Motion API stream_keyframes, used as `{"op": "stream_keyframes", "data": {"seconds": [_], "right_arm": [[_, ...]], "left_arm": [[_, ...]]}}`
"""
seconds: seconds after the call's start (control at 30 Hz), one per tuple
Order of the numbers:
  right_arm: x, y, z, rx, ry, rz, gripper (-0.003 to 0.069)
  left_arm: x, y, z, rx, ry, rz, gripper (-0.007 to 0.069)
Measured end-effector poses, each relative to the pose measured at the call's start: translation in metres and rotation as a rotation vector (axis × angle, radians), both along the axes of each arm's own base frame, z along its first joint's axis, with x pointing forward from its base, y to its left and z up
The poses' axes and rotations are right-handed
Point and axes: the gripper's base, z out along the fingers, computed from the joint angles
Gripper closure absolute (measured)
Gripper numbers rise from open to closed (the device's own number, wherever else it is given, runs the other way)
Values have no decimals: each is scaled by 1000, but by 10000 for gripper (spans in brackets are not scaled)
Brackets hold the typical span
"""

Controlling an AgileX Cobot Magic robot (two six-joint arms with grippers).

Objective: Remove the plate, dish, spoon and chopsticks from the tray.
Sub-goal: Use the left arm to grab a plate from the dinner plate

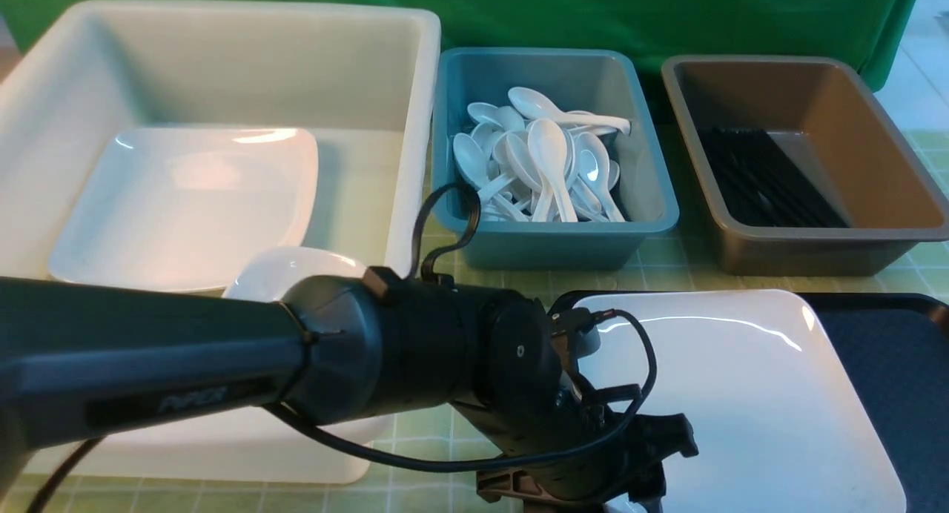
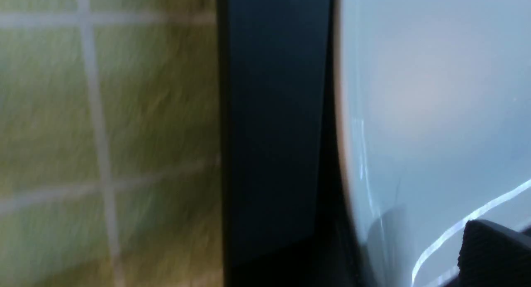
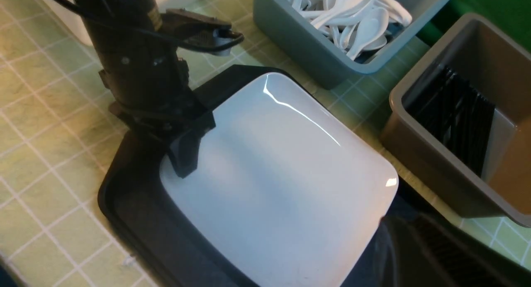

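The large white plate (image 1: 741,394) lies on the dark tray (image 1: 890,350). My left gripper (image 1: 637,483) stands open at the plate's left edge; the right wrist view shows one of its fingers (image 3: 187,154) over the plate's rim (image 3: 282,179), the other hidden. In the left wrist view one fingertip (image 2: 493,258) shows above the plate (image 2: 435,92), beside the tray's rim (image 2: 274,113). My right gripper (image 3: 419,254) is a dark blur, shut, at the plate's opposite corner over the tray (image 3: 137,212). No dish, spoon or chopsticks show on the tray.
A big white tub (image 1: 415,127) at the left holds another plate (image 1: 185,202) and a small dish (image 1: 296,268). Behind the tray, a teal tub (image 1: 652,202) holds several white spoons (image 1: 549,157) and a brown tub (image 1: 890,150) holds black chopsticks (image 1: 764,176).
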Motion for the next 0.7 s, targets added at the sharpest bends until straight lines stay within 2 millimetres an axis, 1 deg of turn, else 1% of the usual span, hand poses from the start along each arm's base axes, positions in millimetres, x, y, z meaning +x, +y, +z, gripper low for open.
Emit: {"op": "stream_keyframes", "data": {"seconds": [0.3, 0.7], "right_arm": [[0, 0, 0, 2, -2, 1, 617], [1, 2, 3, 28, -28, 12, 616]], "left_arm": [[8, -7, -12, -53, -15, 83, 232], [19, -11, -19, -87, -116, 108, 232]]}}
